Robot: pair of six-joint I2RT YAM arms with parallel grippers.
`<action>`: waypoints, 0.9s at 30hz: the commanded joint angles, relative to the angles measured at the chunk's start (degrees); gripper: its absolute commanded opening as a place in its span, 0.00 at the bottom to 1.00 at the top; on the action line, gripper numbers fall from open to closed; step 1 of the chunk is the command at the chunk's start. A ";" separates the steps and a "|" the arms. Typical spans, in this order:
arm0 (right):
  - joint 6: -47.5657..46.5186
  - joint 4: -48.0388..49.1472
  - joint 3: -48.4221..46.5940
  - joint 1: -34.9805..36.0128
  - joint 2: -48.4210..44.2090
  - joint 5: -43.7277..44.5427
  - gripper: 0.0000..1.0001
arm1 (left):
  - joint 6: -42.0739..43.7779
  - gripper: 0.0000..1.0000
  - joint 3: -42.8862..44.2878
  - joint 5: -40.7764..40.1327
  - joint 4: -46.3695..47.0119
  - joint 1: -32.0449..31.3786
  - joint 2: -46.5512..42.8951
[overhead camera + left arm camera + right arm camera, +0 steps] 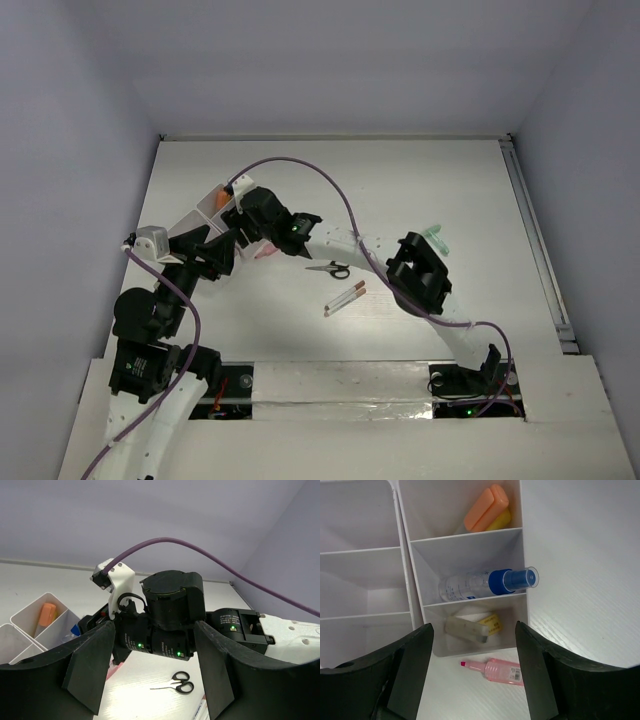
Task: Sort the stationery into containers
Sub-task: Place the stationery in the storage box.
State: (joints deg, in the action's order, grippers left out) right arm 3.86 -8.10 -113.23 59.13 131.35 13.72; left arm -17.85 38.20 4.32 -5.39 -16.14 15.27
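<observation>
Right gripper (472,630) spread wide, empty, hovering over nearest compartment of white plastic multi-compartment tray (415,570). Left gripper (152,635) likewise agape, grasping nothing, raised above white table (580,580). Beige eraser block (464,630) and yellow-sleeved eraser (491,624) lie in that compartment; clear spray bottle with blue cap (485,582) in next; orange block (485,507) in farthest. Pink marker (497,670) on table just beside tray wall. Black-handled scissors (332,268) and two thin pens (345,297) mid-table, well apart from tray
</observation>
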 commanded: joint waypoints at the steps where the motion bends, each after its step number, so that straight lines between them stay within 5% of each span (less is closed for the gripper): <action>1: -0.78 2.30 -2.87 -0.07 0.05 -1.24 0.73 | 0.53 0.61 0.48 0.61 3.10 -0.29 0.82; 10: -0.25 6.24 5.35 -0.07 -7.41 0.61 0.71 | 0.53 0.61 0.48 0.52 3.28 -0.29 1.08; 13: -0.69 10.29 14.83 -0.60 -15.64 2.45 0.52 | 0.71 0.61 0.48 0.34 3.19 -0.29 1.17; 15: 0.01 11.96 20.56 -1.13 -20.32 2.19 0.28 | 0.71 0.61 0.39 0.34 3.28 -0.29 1.34; 18: 4.13 8.91 30.41 -3.93 -28.76 1.40 0.03 | 0.79 0.61 0.39 0.34 3.37 -0.29 1.52; 27: 16.52 -0.77 55.19 -6.40 -47.04 2.80 0.00 | 1.59 0.57 0.65 -0.10 3.36 0.23 3.89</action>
State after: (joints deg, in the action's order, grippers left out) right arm 14.68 -4.56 -64.14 51.72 86.96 15.16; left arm -17.34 38.20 4.16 -5.34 -16.12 17.32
